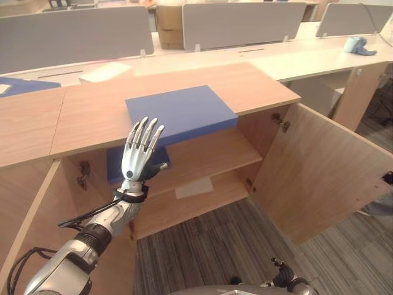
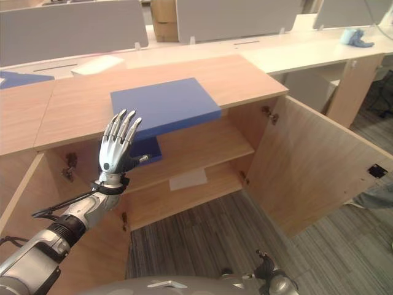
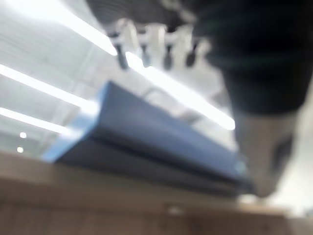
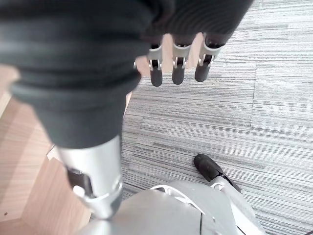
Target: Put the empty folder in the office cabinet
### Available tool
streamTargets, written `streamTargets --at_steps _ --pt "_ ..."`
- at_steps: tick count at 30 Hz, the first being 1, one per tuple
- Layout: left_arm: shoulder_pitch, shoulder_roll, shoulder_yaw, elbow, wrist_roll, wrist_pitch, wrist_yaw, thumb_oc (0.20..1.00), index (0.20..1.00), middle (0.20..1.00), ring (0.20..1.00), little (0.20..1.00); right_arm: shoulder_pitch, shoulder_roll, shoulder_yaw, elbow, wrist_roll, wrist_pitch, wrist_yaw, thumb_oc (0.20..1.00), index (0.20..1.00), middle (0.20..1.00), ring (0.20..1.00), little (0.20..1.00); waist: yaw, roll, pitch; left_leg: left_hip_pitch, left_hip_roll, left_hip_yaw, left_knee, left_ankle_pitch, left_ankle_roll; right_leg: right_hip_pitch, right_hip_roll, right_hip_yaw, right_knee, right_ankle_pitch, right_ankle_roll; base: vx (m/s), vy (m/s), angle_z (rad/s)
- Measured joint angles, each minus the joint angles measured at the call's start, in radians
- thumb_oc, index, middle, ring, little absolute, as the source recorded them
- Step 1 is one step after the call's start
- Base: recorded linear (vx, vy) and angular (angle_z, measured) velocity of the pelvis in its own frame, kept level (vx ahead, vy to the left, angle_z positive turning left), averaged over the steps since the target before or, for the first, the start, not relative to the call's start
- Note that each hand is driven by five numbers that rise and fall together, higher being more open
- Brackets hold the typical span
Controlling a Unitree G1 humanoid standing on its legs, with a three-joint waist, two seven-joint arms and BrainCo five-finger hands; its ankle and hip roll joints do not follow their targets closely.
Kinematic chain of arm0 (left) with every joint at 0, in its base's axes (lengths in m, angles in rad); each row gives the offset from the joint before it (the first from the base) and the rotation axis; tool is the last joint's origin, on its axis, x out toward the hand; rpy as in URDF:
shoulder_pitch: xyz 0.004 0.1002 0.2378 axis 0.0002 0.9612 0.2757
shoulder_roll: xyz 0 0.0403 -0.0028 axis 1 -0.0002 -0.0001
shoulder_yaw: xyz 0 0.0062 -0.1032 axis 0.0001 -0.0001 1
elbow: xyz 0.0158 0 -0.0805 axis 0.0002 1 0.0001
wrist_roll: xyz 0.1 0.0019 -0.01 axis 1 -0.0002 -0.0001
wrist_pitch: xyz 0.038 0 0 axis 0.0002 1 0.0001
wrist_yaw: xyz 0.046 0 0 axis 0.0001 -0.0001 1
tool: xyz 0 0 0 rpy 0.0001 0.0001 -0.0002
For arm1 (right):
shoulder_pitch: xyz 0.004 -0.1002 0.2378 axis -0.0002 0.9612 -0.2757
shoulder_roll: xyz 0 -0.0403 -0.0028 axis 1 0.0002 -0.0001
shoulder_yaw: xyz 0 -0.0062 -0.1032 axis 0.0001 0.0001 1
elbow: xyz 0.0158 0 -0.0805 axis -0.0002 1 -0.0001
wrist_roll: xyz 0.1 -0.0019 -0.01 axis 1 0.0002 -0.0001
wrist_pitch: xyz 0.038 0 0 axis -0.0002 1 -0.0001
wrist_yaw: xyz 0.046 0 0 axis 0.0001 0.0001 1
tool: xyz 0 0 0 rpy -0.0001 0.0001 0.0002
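Note:
A blue folder lies flat on top of the wooden office cabinet, its front edge jutting over the open compartment. My left hand is raised in front of the opening, just below that front edge, open with fingers straight and holding nothing. In the left wrist view the folder shows just past the fingertips. Behind the hand another blue item rests on the upper shelf. My right hand hangs low over the carpet, open and holding nothing.
The cabinet's right door stands swung wide open toward me. A white sheet lies on the lower shelf. Desks with grey dividers run behind, with a light blue object at the far right. Grey carpet lies in front.

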Motion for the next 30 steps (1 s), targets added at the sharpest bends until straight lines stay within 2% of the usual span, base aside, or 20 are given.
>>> streamTargets --at_steps 9,10,12,20,21,22,23,24,30 --pt "-0.018 -0.026 -0.004 0.145 -0.008 0.019 -0.002 1.000 1.000 1.000 1.000 1.000 0.021 -0.004 -0.002 0.004 -0.027 -0.016 -0.010 1.000 1.000 1.000 1.000 1.000 -0.001 0.002 -0.027 0.002 0.000 0.028 0.000 -0.003 -0.002 -0.017 0.001 0.028 -0.001 0.003 0.006 0.04 0.028 -0.11" --pt "-0.037 -0.028 -0.023 0.228 -0.009 0.021 -0.006 1.000 1.000 1.000 1.000 1.000 0.022 -0.005 -0.003 0.006 -0.029 -0.021 -0.010 1.000 1.000 1.000 1.000 1.000 -0.016 0.000 -0.030 0.003 0.000 0.027 0.000 -0.011 -0.001 -0.016 0.001 0.031 -0.001 -0.001 0.000 0.00 0.000 0.00" --pt "-0.047 -0.025 -0.033 0.262 -0.011 0.035 -0.012 1.000 1.000 1.000 1.000 1.000 0.021 -0.006 -0.003 0.007 -0.030 -0.024 -0.010 1.000 1.000 1.000 1.000 1.000 -0.023 -0.001 -0.031 0.002 0.000 0.028 0.000 -0.009 0.002 -0.017 0.001 0.031 -0.001 0.001 0.002 0.00 0.000 0.00" --pt "-0.082 -0.025 -0.034 0.314 -0.053 0.056 -0.023 1.000 1.000 1.000 1.000 1.000 0.023 -0.009 -0.003 0.009 -0.030 -0.036 -0.008 1.000 1.000 1.000 1.000 1.000 -0.030 0.000 -0.031 0.004 -0.001 0.031 0.000 -0.007 0.003 -0.016 0.002 0.033 0.000 0.005 0.006 0.01 0.013 0.00" --pt "-0.086 -0.025 -0.034 0.322 -0.059 0.056 -0.023 0.859 0.859 0.859 0.859 0.859 0.023 -0.009 -0.006 0.008 -0.031 -0.040 -0.007 1.000 1.000 1.000 1.000 1.000 -0.029 0.000 -0.031 0.004 -0.001 0.031 0.000 -0.005 0.001 -0.016 0.002 0.033 0.000 0.005 0.006 0.00 0.000 0.00" --pt "-0.092 -0.025 -0.034 0.330 -0.072 0.056 -0.023 0.608 0.608 0.608 0.608 0.608 0.023 -0.009 -0.006 0.009 -0.031 -0.041 -0.007 1.000 1.000 1.000 1.000 1.000 -0.030 0.000 -0.031 0.005 0.000 0.032 0.000 -0.005 0.000 -0.016 0.002 0.034 0.000 0.005 0.006 0.00 0.000 0.00" --pt "-0.097 -0.025 -0.034 0.335 -0.078 0.055 -0.022 0.457 0.457 0.457 0.457 0.457 0.023 -0.009 -0.006 0.009 -0.033 -0.042 -0.006 1.000 1.000 1.000 1.000 1.000 -0.030 0.000 -0.031 0.005 0.000 0.032 0.000 -0.005 0.000 -0.016 0.002 0.034 0.000 0.005 0.006 0.00 0.000 0.00" --pt "-0.101 -0.025 -0.029 0.334 -0.080 0.056 -0.016 0.200 0.200 0.200 0.200 0.200 0.023 -0.009 -0.006 0.009 -0.039 -0.042 -0.004 1.000 1.000 1.000 1.000 1.000 -0.030 0.000 -0.031 0.005 0.000 0.033 0.000 -0.005 0.000 -0.016 0.002 0.034 0.000 0.005 0.006 0.00 0.000 0.00" --pt "-0.153 -0.022 -0.022 0.335 -0.087 0.049 -0.001 0.200 0.200 0.200 0.200 0.200 0.022 -0.009 -0.006 0.007 -0.039 -0.043 -0.001 1.000 1.000 1.000 1.000 1.000 -0.028 0.002 -0.031 0.007 0.000 0.037 0.000 -0.005 0.000 -0.016 0.002 0.036 -0.001 0.005 0.007 -0.01 -0.003 -0.01"
